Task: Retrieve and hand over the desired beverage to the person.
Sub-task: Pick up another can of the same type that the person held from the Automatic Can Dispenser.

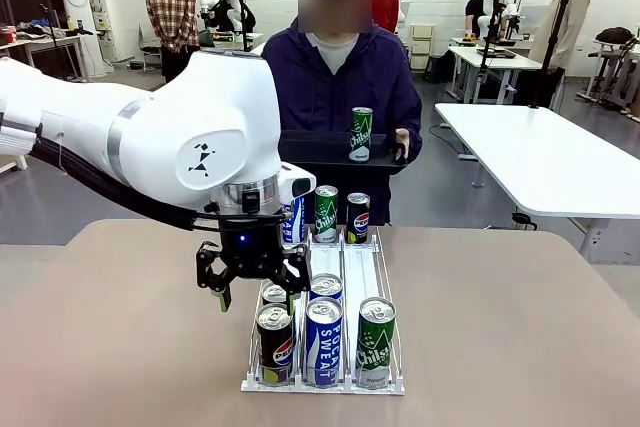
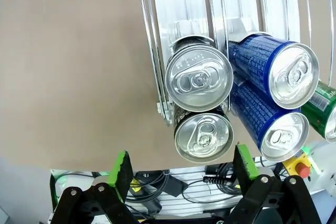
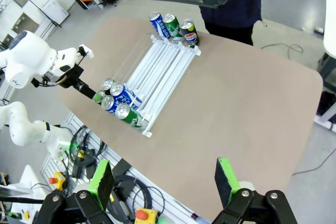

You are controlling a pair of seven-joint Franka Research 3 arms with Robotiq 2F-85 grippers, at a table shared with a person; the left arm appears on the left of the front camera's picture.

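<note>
The person (image 1: 340, 77) in a dark purple jacket stands at the far side of the table, holding a black tray (image 1: 320, 152) with a green can (image 1: 361, 134) on it. A clear rack (image 1: 360, 277) holds cans at both ends: black (image 1: 275, 345), blue (image 1: 323, 342) and green (image 1: 375, 342) in front. My left gripper (image 1: 258, 292) hangs open over the rack's left lane, just above the second can (image 2: 199, 77) and front can (image 2: 203, 135). My right gripper (image 3: 164, 181) is open, high above the table. Which can is the desired beverage I cannot tell.
Three more cans (image 1: 326, 213) stand at the rack's far end. The tan table (image 1: 500, 327) is bare around the rack. Another white table (image 1: 540, 157) stands at the right, and people stand far behind. In the right wrist view the rack (image 3: 157, 72) lies near the table's edge.
</note>
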